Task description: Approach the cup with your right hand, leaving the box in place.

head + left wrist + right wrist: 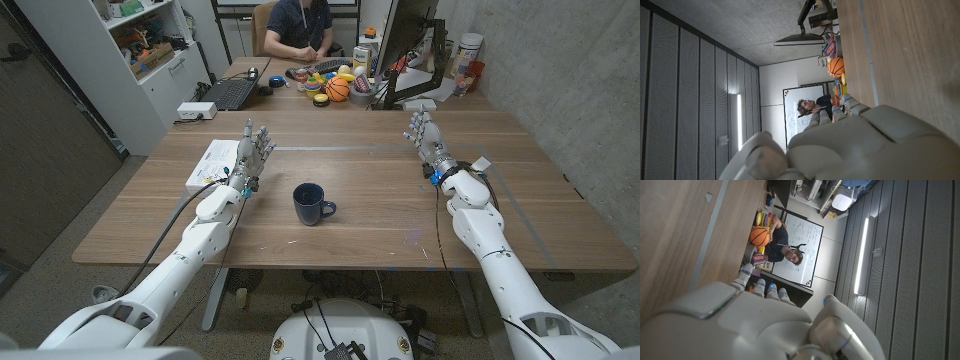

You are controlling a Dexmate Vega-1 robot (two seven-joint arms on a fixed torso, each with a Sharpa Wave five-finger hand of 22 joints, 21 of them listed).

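A dark blue cup stands upright near the middle of the wooden table, its handle turned to the right. A flat white box lies at the table's left side. My right hand stands on edge to the right of the cup and further back, well apart from it, fingers spread and holding nothing. My left hand stands beside the box, fingers apart and empty. The palm of my right hand fills the lower part of the right wrist view, and the palm of my left hand does the same in the left wrist view.
A laptop, a small basketball, toys and a monitor crowd the table's far end, where a person sits. A shelf unit stands at the back left. A white tag is fixed to my right wrist.
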